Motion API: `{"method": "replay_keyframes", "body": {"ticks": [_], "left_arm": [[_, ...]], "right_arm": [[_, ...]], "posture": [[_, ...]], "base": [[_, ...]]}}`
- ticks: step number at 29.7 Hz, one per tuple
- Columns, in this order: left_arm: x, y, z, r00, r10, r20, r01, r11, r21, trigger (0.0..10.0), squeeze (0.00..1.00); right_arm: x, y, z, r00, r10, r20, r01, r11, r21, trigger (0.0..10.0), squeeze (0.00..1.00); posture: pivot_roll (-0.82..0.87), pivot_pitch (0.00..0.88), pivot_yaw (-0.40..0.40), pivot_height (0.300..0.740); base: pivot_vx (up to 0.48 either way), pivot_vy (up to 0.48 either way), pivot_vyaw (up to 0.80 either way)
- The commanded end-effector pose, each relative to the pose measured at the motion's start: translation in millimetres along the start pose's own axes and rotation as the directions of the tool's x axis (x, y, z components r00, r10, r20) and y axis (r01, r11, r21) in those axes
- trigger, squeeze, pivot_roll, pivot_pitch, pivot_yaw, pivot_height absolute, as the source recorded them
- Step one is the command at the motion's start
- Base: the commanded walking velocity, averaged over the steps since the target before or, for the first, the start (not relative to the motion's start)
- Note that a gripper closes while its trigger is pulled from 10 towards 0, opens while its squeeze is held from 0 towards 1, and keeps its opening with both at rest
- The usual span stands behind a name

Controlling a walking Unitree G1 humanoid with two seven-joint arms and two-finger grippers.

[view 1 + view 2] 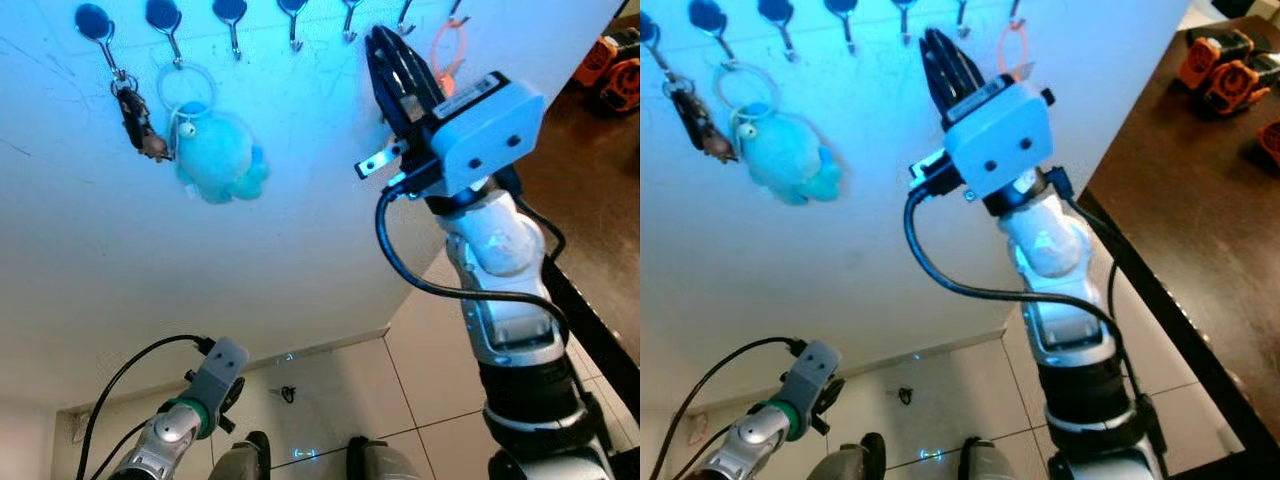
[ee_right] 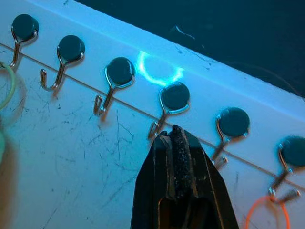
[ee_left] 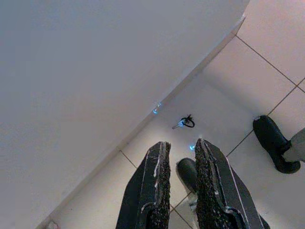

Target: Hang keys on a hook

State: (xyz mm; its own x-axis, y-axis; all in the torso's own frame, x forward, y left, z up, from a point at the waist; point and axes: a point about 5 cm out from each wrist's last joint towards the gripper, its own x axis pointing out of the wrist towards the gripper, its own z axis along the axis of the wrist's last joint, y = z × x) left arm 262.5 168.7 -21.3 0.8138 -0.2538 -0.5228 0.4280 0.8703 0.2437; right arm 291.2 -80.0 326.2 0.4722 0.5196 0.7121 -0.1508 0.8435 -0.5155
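Right end effector (image 2: pixel 178 143): two long black fingers pressed together, nothing between them, raised against the white wall panel (image 1: pixel 300 200) with its tip just below one dark-capped metal hook (image 2: pixel 169 102) in the row of hooks.

Small key on a dark ring (image 3: pixel 183 123): lying on the pale tiled floor (image 3: pixel 267 71), near the foot of the white wall panel, well below the hook row and apart from both end effectors.

Left end effector (image 3: pixel 178 186): held well above the floor, its black fingers held slightly apart with a narrow gap, gripping nothing; the key lies beyond its tips.

Hook row: metal hooks with round dark caps along the top of the wall panel. Far-left hook (image 1: pixel 97 28) carries a dark bunch of keys (image 1: pixel 138 120). Next hook (image 1: pixel 165 22) carries a pale ring with a turquoise plush toy (image 1: pixel 220 155) hanging against the panel. An orange loop (image 1: pixel 450 50) hangs from a hook just right of the right end effector.

Dark brown tabletop (image 1: pixel 1200 200): to the right of the wall panel, bearing orange-and-black objects (image 1: pixel 1220 70) at its far end.
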Motion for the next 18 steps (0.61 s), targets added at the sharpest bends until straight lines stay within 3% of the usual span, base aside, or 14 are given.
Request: {"method": "replay_keyframes", "body": {"ticks": [1,6,13,14,15,18], "left_arm": [[-5.0,-6.1,-13.2,0.999,-0.020,-0.042,0.019,1.000,-0.001,10.0,0.00],[-6.0,-7.0,-15.5,0.999,-0.021,-0.050,0.021,1.000,0.002,10.0,0.00],[-6.1,-7.1,-15.3,0.998,-0.027,-0.052,0.027,1.000,0.006,10.0,0.00],[-6.0,-7.1,-14.7,0.998,-0.029,-0.051,0.029,1.000,0.008,10.0,0.00],[-5.4,-7.1,-12.9,0.998,-0.037,-0.048,0.038,0.999,0.014,10.0,0.00],[-4.9,-7.3,-12.0,0.998,-0.044,-0.047,0.045,0.999,0.020,10.0,0.00]], "right_arm": [[5.8,3.2,8.1,0.998,0.008,0.062,-0.006,0.999,-0.043,10.0,0.00],[9.9,4.4,13.7,0.995,0.018,0.103,-0.007,0.995,-0.103,10.0,0.00],[0.6,4.7,22.0,0.993,0.014,0.114,0.006,0.984,-0.180,10.0,0.00],[-2.0,4.7,23.2,0.994,0.013,0.112,0.011,0.978,-0.206,10.0,0.00],[-8.8,4.5,21.6,0.995,0.002,0.096,0.029,0.946,-0.322,10.0,0.00],[-13.5,4.1,17.3,0.997,0.005,0.081,0.029,0.911,-0.410,10.0,0.00]], "posture": [[-0.12,0.162,0.107,0.740],[-0.12,0.161,0.105,0.740],[-0.14,0.161,0.108,0.740],[-0.14,0.161,0.108,0.740],[-0.15,0.162,0.112,0.740],[-0.16,0.161,0.116,0.740]], "base": [[0.000,0.000,0.00],[0.000,0.000,0.00],[0.000,0.000,0.00],[0.000,0.000,0.00],[0.000,0.000,0.00],[0.000,0.000,0.00]]}}
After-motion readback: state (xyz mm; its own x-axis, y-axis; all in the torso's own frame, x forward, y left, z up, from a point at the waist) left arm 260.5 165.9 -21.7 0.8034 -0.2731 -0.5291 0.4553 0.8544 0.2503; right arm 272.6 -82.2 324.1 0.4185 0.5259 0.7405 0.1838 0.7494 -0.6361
